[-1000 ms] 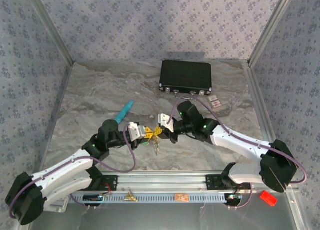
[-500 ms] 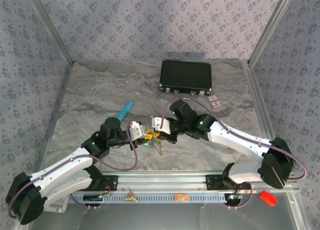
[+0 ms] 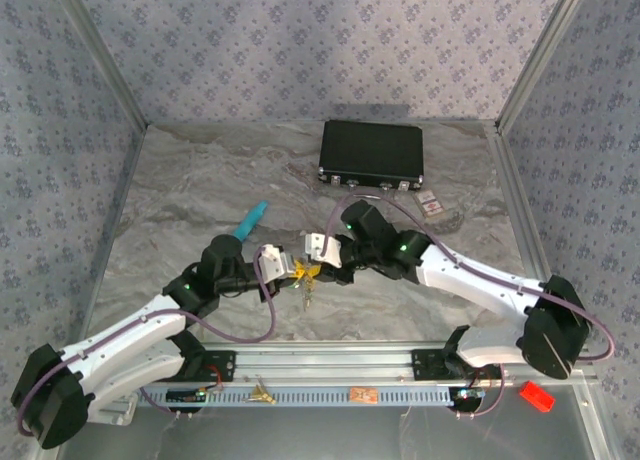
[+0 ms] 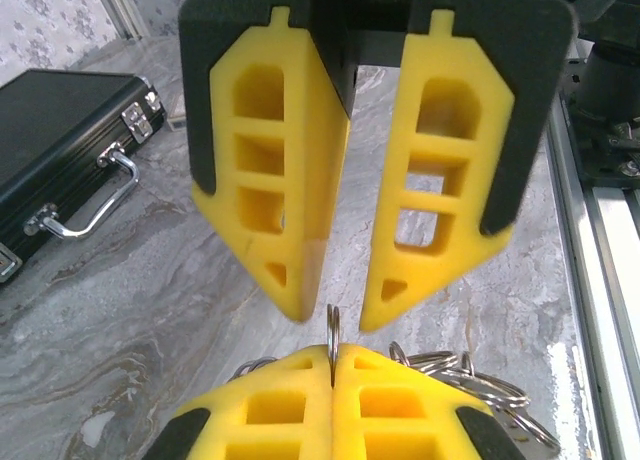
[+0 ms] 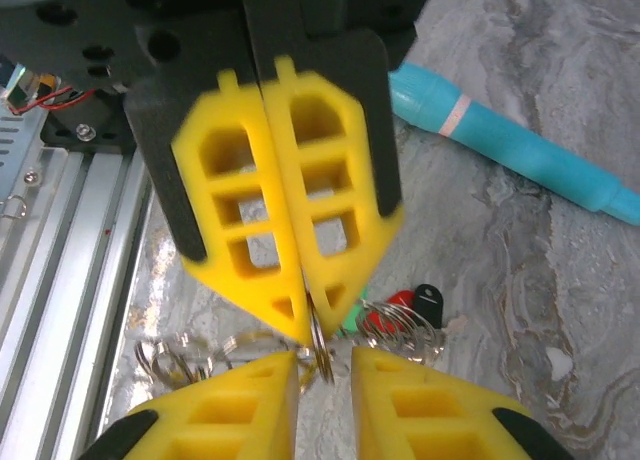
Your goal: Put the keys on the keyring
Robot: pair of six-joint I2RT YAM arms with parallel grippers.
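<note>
Grey-veined marble tabletop [image 3: 200, 180] sits inside patterned walls [image 3: 300, 50], with a black case [image 3: 371, 152] at the far side and a teal tube [image 3: 250, 220] left of centre. Your two grippers meet tip to tip at the middle of the table. Your left gripper [image 4: 332, 368] is pressed closed on the thin silver wire of the keyring [image 4: 333, 330], which stands up edge-on from between its yellow pads [image 4: 280, 410]. Your right gripper [image 4: 335, 310] faces it with only a narrow gap between its fingers [image 4: 270, 180], and the wire points into that gap without being pinched. More silver coils spread just beside the left fingertips, and a red tag [image 5: 392, 315] hangs among them. The keys [image 3: 309, 294] sit just on the near side of the meeting fingertips, too small for you to tell whether they are threaded on
</note>
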